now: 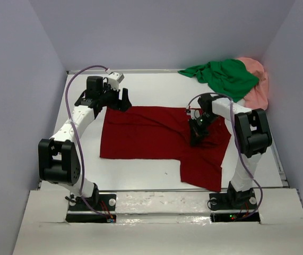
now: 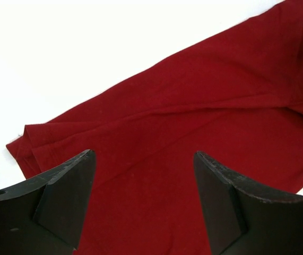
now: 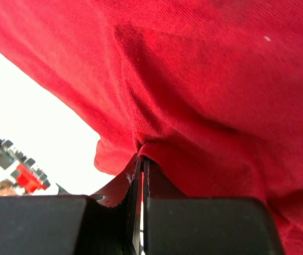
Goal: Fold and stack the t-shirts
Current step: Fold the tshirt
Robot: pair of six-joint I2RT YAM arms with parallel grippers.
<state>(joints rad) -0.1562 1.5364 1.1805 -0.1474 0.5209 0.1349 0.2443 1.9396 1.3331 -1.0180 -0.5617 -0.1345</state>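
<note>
Right gripper (image 3: 141, 161) tight on a fold of the spread-out dark red t-shirt (image 1: 151, 139); left gripper (image 2: 143, 153) wide, empty.

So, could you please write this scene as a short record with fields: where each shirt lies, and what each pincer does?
dark red t-shirt: spread out mid-table, not yet folded
green t-shirt: crumpled at the far right corner of the table
salmon pink t-shirt: crumpled, partly under the green one
left pincer: open, over the red shirt's far left edge, holding nothing
right pincer: shut on a pinch of red cloth on the shirt's right side
stack: none yet
</note>
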